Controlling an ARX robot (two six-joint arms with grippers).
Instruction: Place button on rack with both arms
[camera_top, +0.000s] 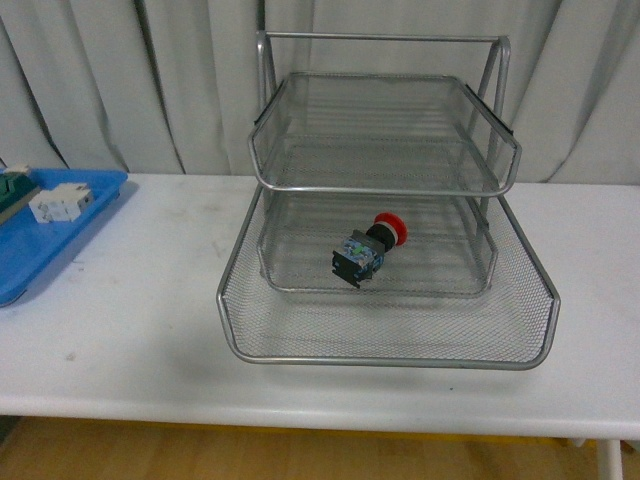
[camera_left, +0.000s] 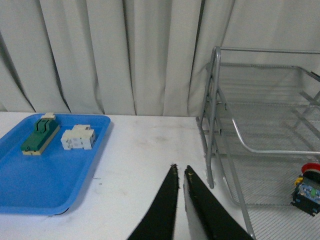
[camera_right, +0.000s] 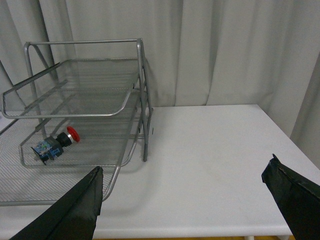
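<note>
The button (camera_top: 367, 247), red cap on a black-grey body, lies on its side on the bottom tier of the silver wire rack (camera_top: 390, 345). It also shows in the left wrist view as the button (camera_left: 307, 188) and in the right wrist view as the button (camera_right: 55, 142). Neither arm appears in the front view. My left gripper (camera_left: 180, 168) is shut with nothing in it, over the white table beside the rack (camera_left: 214, 115). My right gripper (camera_right: 185, 169) is open wide and empty, over the table on the other side of the rack (camera_right: 142, 100).
A blue tray (camera_top: 40, 250) at the table's left edge holds a white terminal block (camera_top: 60, 202) and a green-beige switch block (camera_left: 39, 135). White table (camera_top: 140, 320) surrounds the rack; a grey curtain hangs behind.
</note>
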